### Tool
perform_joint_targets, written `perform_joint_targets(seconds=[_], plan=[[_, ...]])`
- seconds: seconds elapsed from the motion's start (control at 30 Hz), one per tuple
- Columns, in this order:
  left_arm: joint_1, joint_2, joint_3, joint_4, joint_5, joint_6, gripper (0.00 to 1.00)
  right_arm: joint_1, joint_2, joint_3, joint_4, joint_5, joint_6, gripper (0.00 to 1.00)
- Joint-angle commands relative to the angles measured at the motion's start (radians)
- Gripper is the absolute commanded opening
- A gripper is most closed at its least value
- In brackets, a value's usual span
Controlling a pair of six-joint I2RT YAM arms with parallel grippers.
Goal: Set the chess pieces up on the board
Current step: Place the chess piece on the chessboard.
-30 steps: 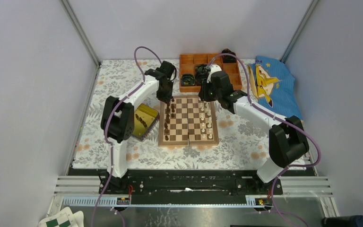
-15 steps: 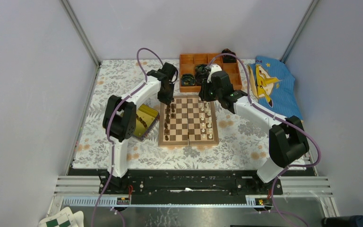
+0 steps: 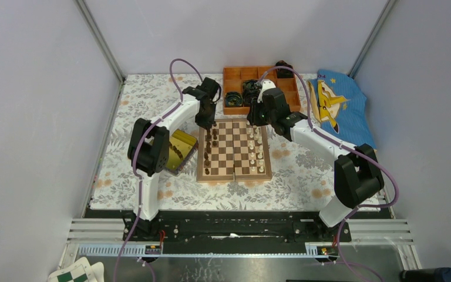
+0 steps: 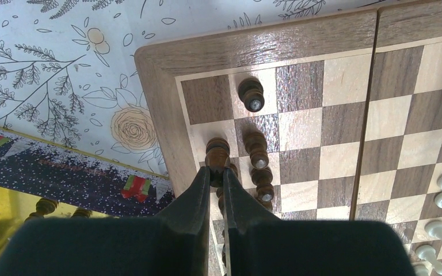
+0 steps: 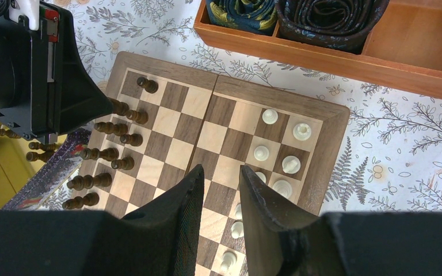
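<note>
Reaching over the board (image 3: 230, 147), both arms work its far edge in the overhead view. The left gripper (image 3: 207, 121) hangs at the board's 11 o'clock corner and the right gripper (image 3: 256, 119) near 1 o'clock. Dark chessmen (image 3: 209, 150) line the 9 o'clock side and pale chessmen (image 3: 259, 150) the 3 o'clock side. Since a second ago the left arm's elbow has shifted slightly toward the board and its gripper has barely moved. It has settled over the last half second, and the right arm has barely stirred. A gold tray (image 3: 183, 141) lies just beside the board at 9 o'clock.

From the left wrist, the jaws are pressed together, with their tips at a dark piece (image 4: 217, 153) on the board's edge column. Whether they pinch it or only touch it cannot be told. Another dark man (image 4: 251, 95) stands alone toward 12 o'clock.

From the right wrist, the fingers (image 5: 195, 178) stand apart with nothing between them, above the board's middle squares. An orange box (image 5: 322, 60) sits at 12 o'clock.

The left arm's position suggests a dark piece is being seated in its back rank. With dark men apparently left in the tray, the setup looks well advanced but unfinished.
</note>
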Motion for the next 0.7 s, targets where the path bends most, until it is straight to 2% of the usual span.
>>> perform_joint_targets(seconds=[0.0, 0.37, 0.67], plan=[[-0.003, 0.017, 0.034, -0.015, -0.016, 0.014, 0.04, -0.007, -0.007, 0.005, 0.033, -0.001, 0.003, 0.36], [-0.004, 0.020, 0.034, -0.015, -0.003, 0.014, 0.14, -0.008, -0.005, 0.006, 0.033, -0.003, 0.005, 0.36], [-0.004, 0.010, 0.030, -0.015, -0.006, 0.012, 0.34, -0.008, -0.001, 0.006, 0.033, -0.006, 0.006, 0.36]])
